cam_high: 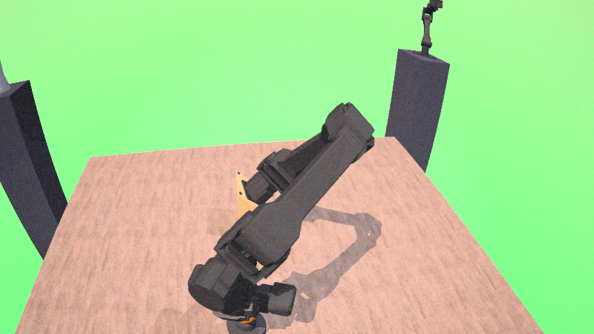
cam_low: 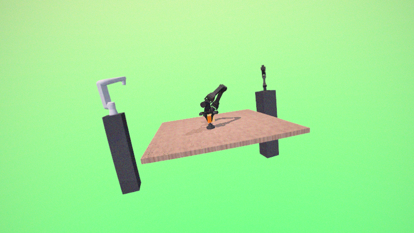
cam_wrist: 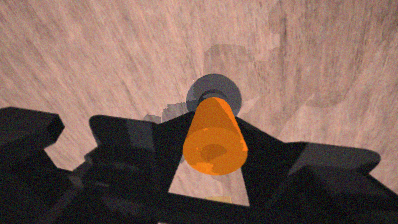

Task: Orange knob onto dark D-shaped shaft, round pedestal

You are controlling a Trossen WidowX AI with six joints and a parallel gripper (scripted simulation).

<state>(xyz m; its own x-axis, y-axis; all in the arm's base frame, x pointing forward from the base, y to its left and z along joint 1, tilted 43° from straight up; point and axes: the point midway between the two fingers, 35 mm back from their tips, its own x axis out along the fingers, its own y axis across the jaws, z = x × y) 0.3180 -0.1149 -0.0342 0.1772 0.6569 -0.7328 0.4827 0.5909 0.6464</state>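
Observation:
The orange knob is upright between the fingers of my gripper, which is shut on it. The dark round pedestal stands on the table directly below. In the exterior view a short dark part shows between the knob's lower end and the pedestal's base, so the knob is not down on the base. In the wrist view the knob's lower end overlaps the pedestal's middle and hides most of the shaft. Whether the shaft's tip is inside the hole cannot be told. The flat sides are hidden.
The wooden table bears the arm and its shadow. A yellow plate stands behind the arm, near its base. Two dark pillars, one with a pale arm and one with a dark arm, stand beyond the table edges.

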